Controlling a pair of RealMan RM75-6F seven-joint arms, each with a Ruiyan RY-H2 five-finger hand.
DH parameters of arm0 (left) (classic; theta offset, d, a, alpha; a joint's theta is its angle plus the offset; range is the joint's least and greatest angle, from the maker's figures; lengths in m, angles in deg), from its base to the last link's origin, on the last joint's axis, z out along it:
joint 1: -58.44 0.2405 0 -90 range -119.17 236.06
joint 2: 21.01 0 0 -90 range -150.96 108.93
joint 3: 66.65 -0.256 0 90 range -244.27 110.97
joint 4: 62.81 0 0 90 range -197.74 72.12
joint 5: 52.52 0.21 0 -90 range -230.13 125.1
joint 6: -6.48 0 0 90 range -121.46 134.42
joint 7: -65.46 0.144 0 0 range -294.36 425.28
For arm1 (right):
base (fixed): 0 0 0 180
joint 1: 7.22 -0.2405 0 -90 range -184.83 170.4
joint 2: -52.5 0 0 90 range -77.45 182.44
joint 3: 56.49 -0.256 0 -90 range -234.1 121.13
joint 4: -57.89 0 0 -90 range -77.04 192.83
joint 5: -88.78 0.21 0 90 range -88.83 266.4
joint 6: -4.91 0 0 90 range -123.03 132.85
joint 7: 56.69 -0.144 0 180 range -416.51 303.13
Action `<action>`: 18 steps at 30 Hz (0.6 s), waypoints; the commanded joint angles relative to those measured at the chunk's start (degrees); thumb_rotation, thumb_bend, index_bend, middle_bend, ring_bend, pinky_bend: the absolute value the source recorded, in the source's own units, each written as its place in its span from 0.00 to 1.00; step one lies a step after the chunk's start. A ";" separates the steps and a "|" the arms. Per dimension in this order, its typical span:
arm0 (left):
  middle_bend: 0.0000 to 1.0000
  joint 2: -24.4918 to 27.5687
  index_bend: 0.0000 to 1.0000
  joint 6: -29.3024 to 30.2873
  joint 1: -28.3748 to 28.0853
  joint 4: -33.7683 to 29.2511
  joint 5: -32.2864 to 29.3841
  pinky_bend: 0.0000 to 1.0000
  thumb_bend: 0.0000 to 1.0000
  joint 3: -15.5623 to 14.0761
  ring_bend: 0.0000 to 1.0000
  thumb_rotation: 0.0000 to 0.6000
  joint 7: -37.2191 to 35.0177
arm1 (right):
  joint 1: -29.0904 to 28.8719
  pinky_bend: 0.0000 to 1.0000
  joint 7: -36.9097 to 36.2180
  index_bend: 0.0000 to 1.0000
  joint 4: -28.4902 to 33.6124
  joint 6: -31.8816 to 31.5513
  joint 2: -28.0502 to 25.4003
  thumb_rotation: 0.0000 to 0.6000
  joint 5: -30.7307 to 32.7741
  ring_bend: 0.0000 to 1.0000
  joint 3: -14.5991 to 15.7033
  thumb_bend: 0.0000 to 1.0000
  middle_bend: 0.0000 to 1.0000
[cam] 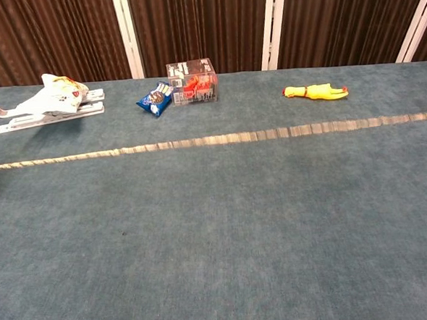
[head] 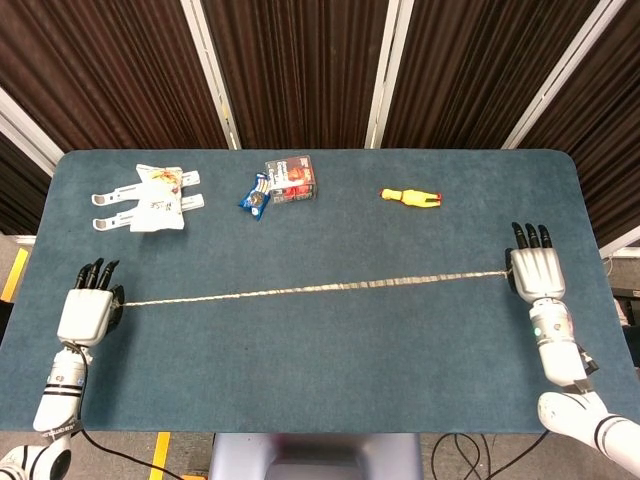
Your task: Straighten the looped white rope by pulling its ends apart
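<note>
We note white rope [head: 315, 288] taut, loop-free, spanning surface [head: 320, 380] edge to edge. Head view only: left hand [head: 84, 312], right hand [head: 536, 270] fingers gripping rope ends.

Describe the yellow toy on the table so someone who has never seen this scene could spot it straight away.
Start from the blue table and look to its far edge, where a few small items lie in a row. The yellow toy is the rightmost of them, lying flat beyond the taut white rope. It alone is bright yellow, long and thin, with red at one end.
</note>
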 commanded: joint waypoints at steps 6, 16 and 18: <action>0.10 -3.41 0.65 -1.54 -0.46 3.43 1.33 0.13 0.47 -0.96 0.00 1.00 -1.20 | 0.29 0.00 -2.03 0.85 -4.12 1.72 2.55 1.00 -1.06 0.00 0.88 0.61 0.15; 0.10 -5.95 0.63 -3.63 -0.94 7.12 1.60 0.13 0.47 -1.16 0.00 1.00 -2.25 | 0.63 0.00 -2.86 0.84 -10.69 5.13 5.93 1.00 -1.46 0.00 2.15 0.61 0.15; 0.10 -6.15 0.62 -3.91 -1.01 7.62 1.87 0.13 0.47 -1.40 0.00 1.00 -2.22 | 0.65 0.00 -3.42 0.79 -11.40 5.74 6.35 1.00 -1.61 0.00 2.22 0.61 0.15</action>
